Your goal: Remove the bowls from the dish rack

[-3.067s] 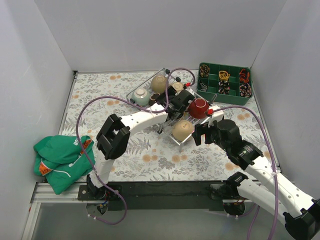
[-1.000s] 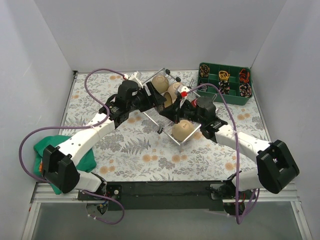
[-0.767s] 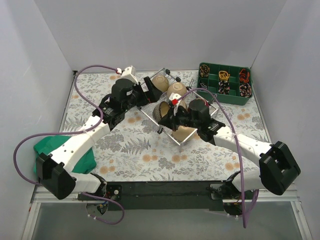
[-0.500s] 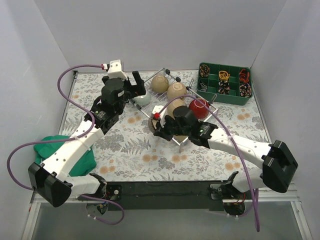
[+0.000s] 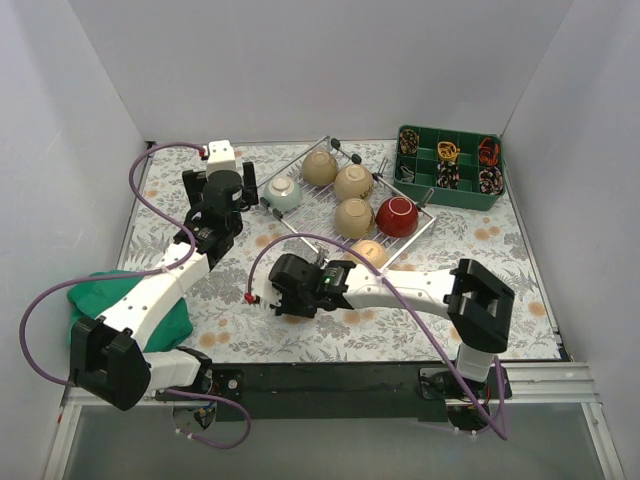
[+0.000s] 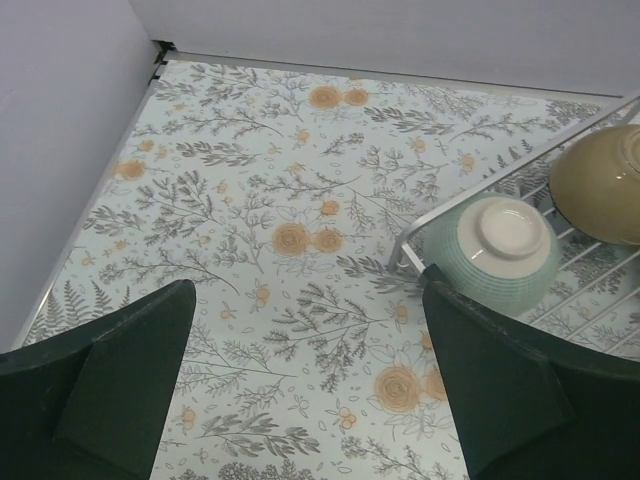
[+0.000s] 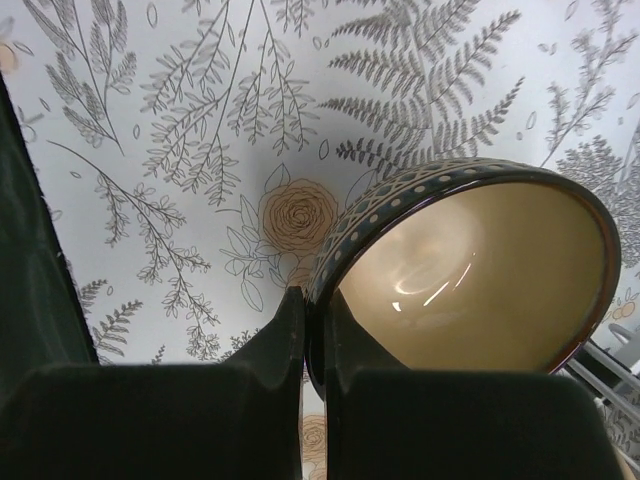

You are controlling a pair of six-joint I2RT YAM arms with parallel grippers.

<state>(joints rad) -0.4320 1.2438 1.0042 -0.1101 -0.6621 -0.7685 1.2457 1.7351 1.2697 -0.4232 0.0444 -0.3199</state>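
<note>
Release was the news on the left: the left gripper (image 6: 308,285), which three seconds earlier had been part-closed over the middle of the dish rack (image 5: 312,200), had backed off toward 10 o'clock of the table with its jaws spread wide and nothing between them. The celadon bowl (image 6: 497,247) lay foot-up just inside the 9 o'clock rack corner, much where it had been three seconds earlier, so by my reading that reach unloaded nothing and the bowl remained to be taken. Further right, the bigger change belonged to the right arm. A second before, it had been working in the middle of the rack; now the right gripper (image 7: 312,310) had swung out to 7 o'clock of the rack, over the floral cloth (image 7: 200,130), with its fingers pinched tight on the rim of the dark bowl (image 7: 470,270). That bowl hung tilted, cream inside facing the wrist camera, and I could not tell whether its lower edge touched the cloth. It was clear of the rack but not yet let go, so the step in hand looked like setting it down. In the rack four tan bowls (image 5: 320,167) and the red bowl (image 5: 397,216) sat toward 3 o'clock, the nearest tan one partly behind the right arm. With the celadon one, that left six to unload. The green tray (image 5: 448,196) at 2 o'clock stood untouched.
</note>
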